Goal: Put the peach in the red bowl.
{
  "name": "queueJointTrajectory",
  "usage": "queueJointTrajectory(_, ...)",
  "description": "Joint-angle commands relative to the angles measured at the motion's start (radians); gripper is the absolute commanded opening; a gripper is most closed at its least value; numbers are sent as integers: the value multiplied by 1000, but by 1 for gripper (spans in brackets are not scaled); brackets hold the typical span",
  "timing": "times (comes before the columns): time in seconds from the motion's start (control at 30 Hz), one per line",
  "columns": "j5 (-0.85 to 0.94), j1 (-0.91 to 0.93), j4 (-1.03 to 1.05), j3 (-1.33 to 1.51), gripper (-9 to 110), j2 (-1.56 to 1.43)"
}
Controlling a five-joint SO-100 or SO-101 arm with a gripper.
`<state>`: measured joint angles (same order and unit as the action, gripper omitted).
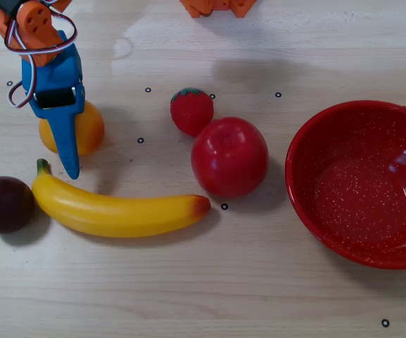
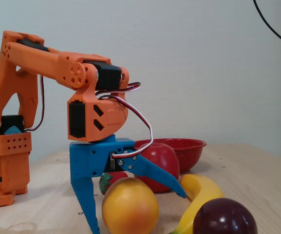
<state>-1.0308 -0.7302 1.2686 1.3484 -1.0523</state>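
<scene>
Gripper (image 2: 135, 210) jaws are spread wide and set down astride the peach (image 2: 129, 206) — nothing is clamped yet. From overhead, the peach (image 1: 83, 130) is seen at far left, above the banana (image 1: 118, 209); the red bowl (image 1: 297, 151) lies well apart, far right.

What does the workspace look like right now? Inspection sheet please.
Surface: pale wooden table with small black ring marks.
Job's things: peach on the table under the hand; red bowl empty, at the right in the overhead view.
Clutter: banana, plum, red apple, strawberry.
Hand: blue hand open, fingers straddling the peach, not closed on it.
Cables: red, white and black wires looped at the wrist.
Surroundings: plain wall; a black cable at the top right.
</scene>
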Motion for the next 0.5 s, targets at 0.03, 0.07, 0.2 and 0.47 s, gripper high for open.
queueJointTrajectory(0.03, -21, 5, -17, -5, 51, -46)
queueJointTrajectory(0.07, -23, 5, -17, -3, 50, -46)
queueJointTrajectory(0.2, -23, 6, -20, 0, 47, -46)
queueJointTrajectory(0.47, -28, 11, -26, 11, 38, -51)
